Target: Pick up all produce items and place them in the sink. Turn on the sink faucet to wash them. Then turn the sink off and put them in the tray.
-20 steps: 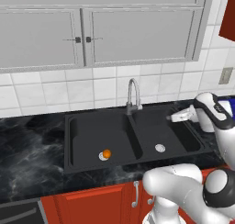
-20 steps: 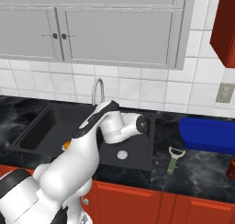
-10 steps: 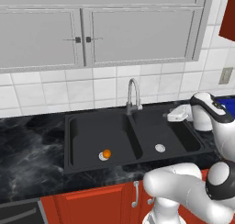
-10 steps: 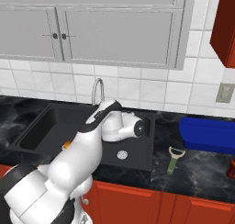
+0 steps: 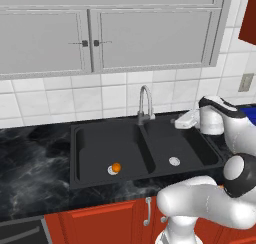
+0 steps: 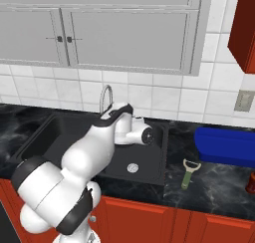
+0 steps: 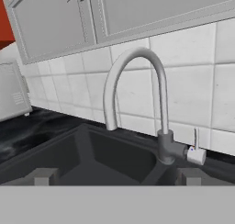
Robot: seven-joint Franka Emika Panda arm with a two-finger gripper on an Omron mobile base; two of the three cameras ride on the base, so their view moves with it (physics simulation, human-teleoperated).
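The small orange fruit [image 5: 116, 166] lay on the floor of the left basin of the black double-basin sink [image 5: 90, 138], touching the silver drain [image 5: 112, 171] at the drain's upper right in the left base view. The right basin held only its own drain [image 5: 174, 161]. The gooseneck faucet [image 5: 144, 104] stood at the back rim on the divider between the basins, at 12 o'clock from the sink's middle, its spout arching over the sink.

The pincer [image 5: 178, 122] hung above the back of the right basin, at 3 o'clock from the faucet's base and apart from it, pointing toward the faucet. In the hand view its two grey fingertips [image 7: 44, 176] stood wide apart at the bottom with nothing between them, and the faucet [image 7: 137, 103] rose ahead with its small lever [image 7: 196, 150] sticking up beside the base.

In the right base view the bright blue tray [image 6: 224, 146] sat on the black marble desk [image 6: 219, 182] at 3 o'clock from the sink [image 6: 149, 162], and a green-handled peeler [image 6: 188, 173] lay on the desk near the tray's front edge, at 7 o'clock from it.
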